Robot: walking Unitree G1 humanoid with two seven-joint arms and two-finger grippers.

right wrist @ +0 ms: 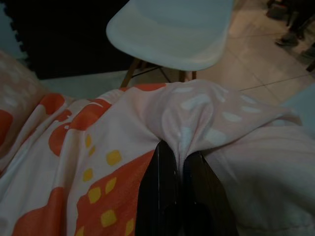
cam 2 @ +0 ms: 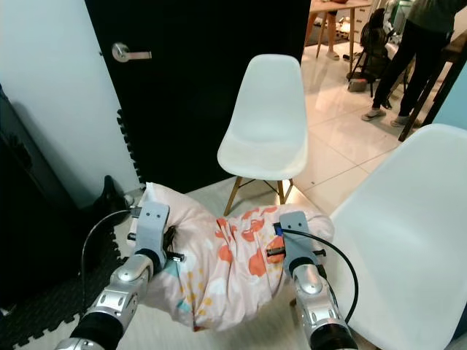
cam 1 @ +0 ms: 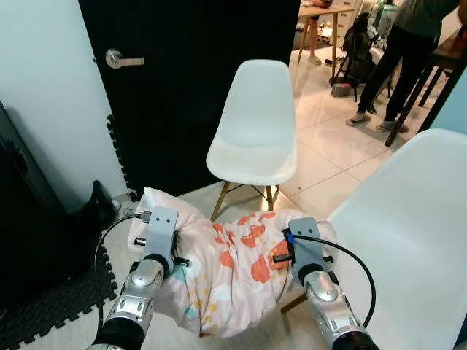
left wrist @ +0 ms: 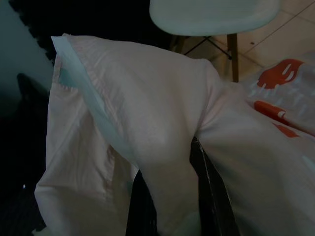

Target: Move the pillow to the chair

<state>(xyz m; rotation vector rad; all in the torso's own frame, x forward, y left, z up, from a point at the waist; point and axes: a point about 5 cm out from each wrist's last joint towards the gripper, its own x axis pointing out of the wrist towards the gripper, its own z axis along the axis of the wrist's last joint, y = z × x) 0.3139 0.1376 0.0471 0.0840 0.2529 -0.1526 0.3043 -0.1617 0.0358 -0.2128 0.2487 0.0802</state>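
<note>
We hold the pillow [cam 1: 233,273] slung between our left tool [left wrist: 170,216] and right tool [right wrist: 179,194], each pinched shut on a fold of its cover, the white chair [cam 1: 255,124] at twelve o'clock; it looks light, soft and saggy, so gripping opposite ends seems right.

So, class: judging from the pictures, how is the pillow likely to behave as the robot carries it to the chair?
The pillow is probably soft and floppy: it sags between the left gripper and right gripper. It seems light, since pinched folds of fabric hold it. The cover might slip loose, as each grip bunches only cloth.
</note>
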